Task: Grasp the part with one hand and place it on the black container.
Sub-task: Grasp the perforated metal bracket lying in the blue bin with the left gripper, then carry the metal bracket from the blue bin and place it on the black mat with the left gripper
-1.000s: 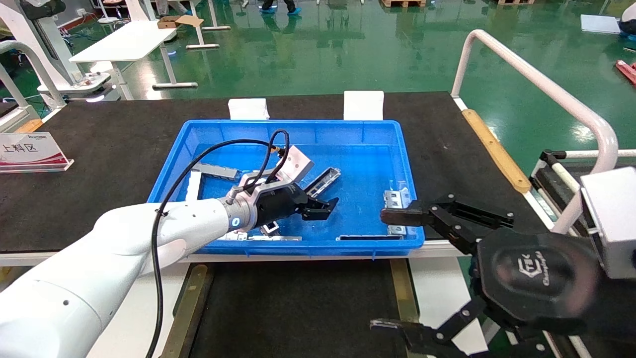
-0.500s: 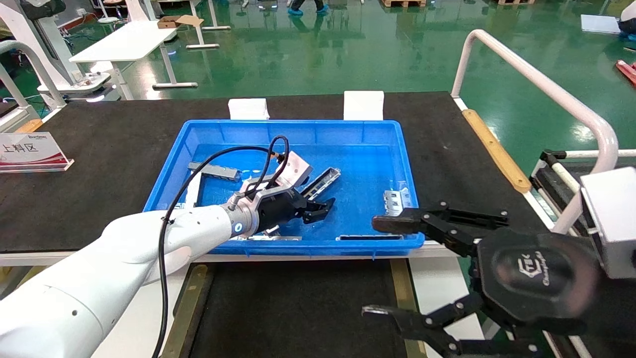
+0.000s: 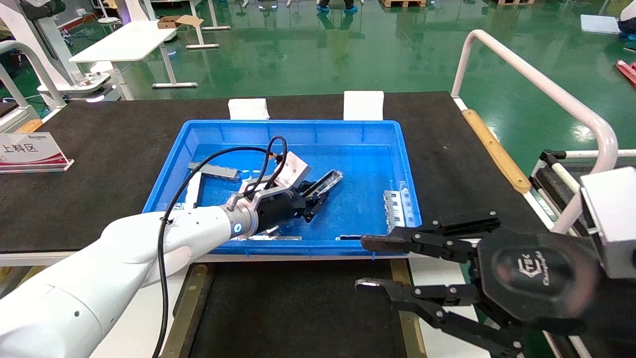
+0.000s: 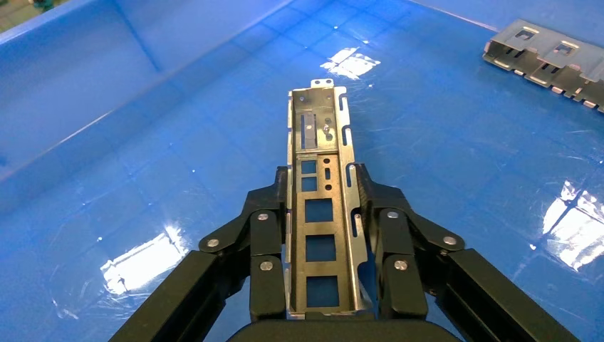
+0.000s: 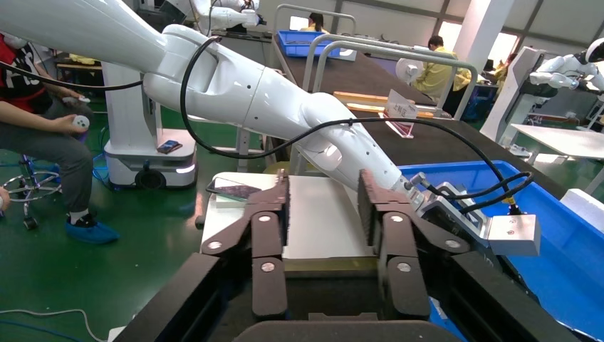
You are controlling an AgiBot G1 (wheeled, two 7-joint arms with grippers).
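The part (image 3: 329, 179) is a slim silvery trough with rectangular cutouts, lying on the floor of the blue bin (image 3: 298, 125). My left gripper (image 3: 314, 195) is low in the bin and shut on the part. In the left wrist view the part (image 4: 318, 135) runs between the fingers (image 4: 265, 214) of the left gripper (image 4: 318, 174), which press on its two long sides. The black container (image 3: 298, 308), with brownish-gold strips (image 3: 185, 311) along its sides, lies in front of the bin. My right gripper (image 3: 362, 263) hangs open and empty over the container's right strip, and its jaws (image 5: 322, 189) hold nothing.
Other metal pieces lie in the bin: a slotted plate (image 3: 399, 209) at the right, a grey trough (image 3: 213, 171) at the back left, another bracket (image 4: 548, 57). A sign (image 3: 30, 149) stands at the left. A white rail (image 3: 536, 79) runs along the right.
My left gripper moved slightly down onto the part and shut on it. My right gripper's fingers drew closer together and shifted left, toward the container.
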